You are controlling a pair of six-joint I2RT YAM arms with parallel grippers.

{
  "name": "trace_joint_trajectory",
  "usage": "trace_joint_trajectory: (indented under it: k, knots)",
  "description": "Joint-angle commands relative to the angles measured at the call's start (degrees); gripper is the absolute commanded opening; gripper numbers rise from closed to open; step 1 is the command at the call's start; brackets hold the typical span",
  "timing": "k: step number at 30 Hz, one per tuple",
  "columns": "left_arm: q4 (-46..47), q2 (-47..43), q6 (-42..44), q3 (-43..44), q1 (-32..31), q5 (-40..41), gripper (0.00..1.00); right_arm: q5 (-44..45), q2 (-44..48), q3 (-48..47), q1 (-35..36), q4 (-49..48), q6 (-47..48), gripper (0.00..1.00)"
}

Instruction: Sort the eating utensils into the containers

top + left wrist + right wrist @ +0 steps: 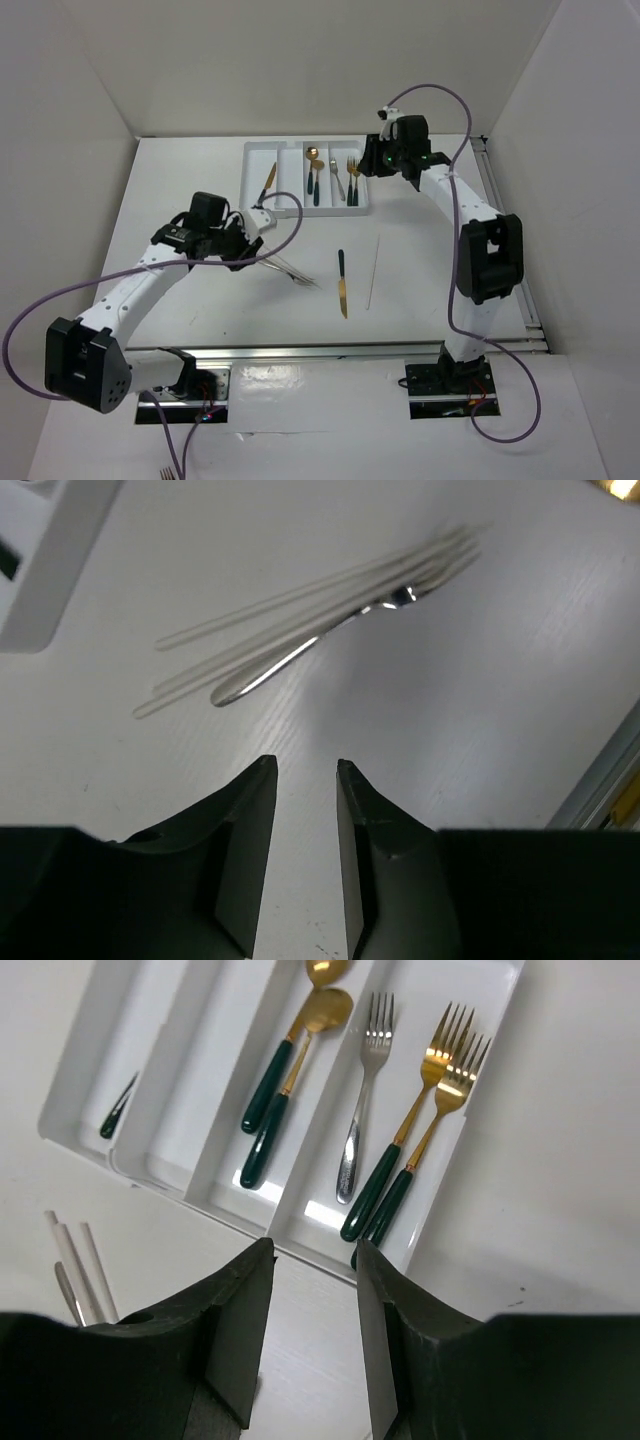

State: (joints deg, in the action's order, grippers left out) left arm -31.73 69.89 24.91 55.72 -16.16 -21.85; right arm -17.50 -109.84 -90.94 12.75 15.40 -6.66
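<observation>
White table, matte, a few faint scuffs. White walls box the table on three sides: back wall behind its far edge, left wall and right wall along its sides. Near rail, aluminium, runs along the table's near edge. Side rail runs along its right edge. Two black plates sit just in front of the table, past the near rail.
</observation>
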Motion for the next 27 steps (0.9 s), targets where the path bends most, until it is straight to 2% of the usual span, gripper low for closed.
trace_joint_trajectory:
  k: [1, 3, 5, 8, 12, 16, 21, 27]
  knots:
    - [-1.7, 1.4, 12.7, -3.2, -1.9, -0.3, 0.43, 0.1, 5.9, 3.3, -1.6, -1.4, 2.4, 0.46]
    - [-0.1, 2.0, 14.9, -3.8, -2.7, 1.4, 0.37, 0.1, 7.2, 4.1, -2.1, -0.9, 2.4, 0.45]
    - [2.5, 2.5, 15.8, -5.8, -3.3, 2.2, 0.37, -1.2, 8.1, 5.8, -2.1, 0.6, 2.4, 0.45]
    - [7.4, 2.5, 17.6, -9.1, -3.9, 3.9, 0.55, -3.0, 9.8, 8.8, -2.1, 1.1, 2.4, 0.45]
    - [16.4, 2.0, 20.1, -11.6, -4.4, 4.7, 0.65, -4.2, 12.5, 12.9, -2.1, 0.6, 3.0, 0.45]
    - [20.2, 5.7, 21.6, -12.3, -4.4, 4.7, 0.65, -4.2, 13.7, 14.8, -2.1, 0.6, 3.0, 0.45]
    - [24.1, 12.1, 21.6, -7.4, -3.9, 5.5, 0.65, -4.2, 14.3, 15.4, -2.1, 0.1, 3.0, 0.45]
    - [21.5, 20.0, 24.6, -0.6, -2.7, 1.5, 0.67, -4.2, 14.8, 16.0, -2.1, 0.1, 4.0, 0.45]
